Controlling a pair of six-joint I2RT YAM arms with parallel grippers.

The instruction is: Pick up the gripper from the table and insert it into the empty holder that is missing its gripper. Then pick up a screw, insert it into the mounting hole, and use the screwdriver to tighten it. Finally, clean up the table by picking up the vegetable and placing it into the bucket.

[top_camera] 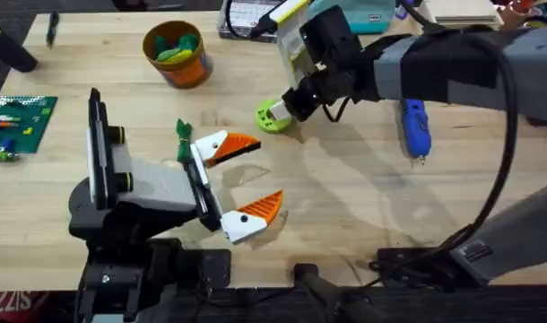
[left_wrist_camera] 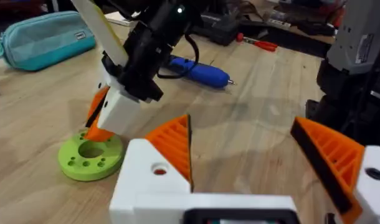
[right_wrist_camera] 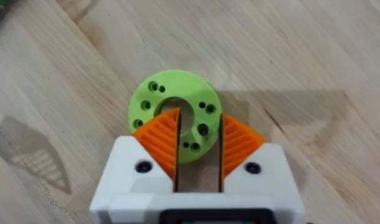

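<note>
We see the screwdriver [top_camera: 414,128] lying flat on the light wooden bench [top_camera: 345,206], a stubby bright-blue cylinder with a thin metal bit at one end; in the left wrist view [left_wrist_camera: 199,71] it rests beyond the right arm. The vegetable [top_camera: 183,133], a small dark-green leafy piece, lies on the bench just beside the left claw's [top_camera: 247,178] upper finger. The bucket [top_camera: 176,52], orange with a yellow rim, stands toward the far left of the bench and holds green and yellow toy pieces.

The left claw lies low over the bench with its white fingers and orange ribbed pads [left_wrist_camera: 175,145] spread wide apart and nothing between them. The right claw [right_wrist_camera: 198,146] points down at the lime-green ring disc [right_wrist_camera: 174,93], which lies flat on the bench with small holes around its central opening. Its orange pads stand a narrow gap apart, their tips over the near part of the ring; we cannot tell whether they touch it. From overhead, the disc [top_camera: 272,115] sits just left of the right claw [top_camera: 296,106], near the middle of the bench.
</note>
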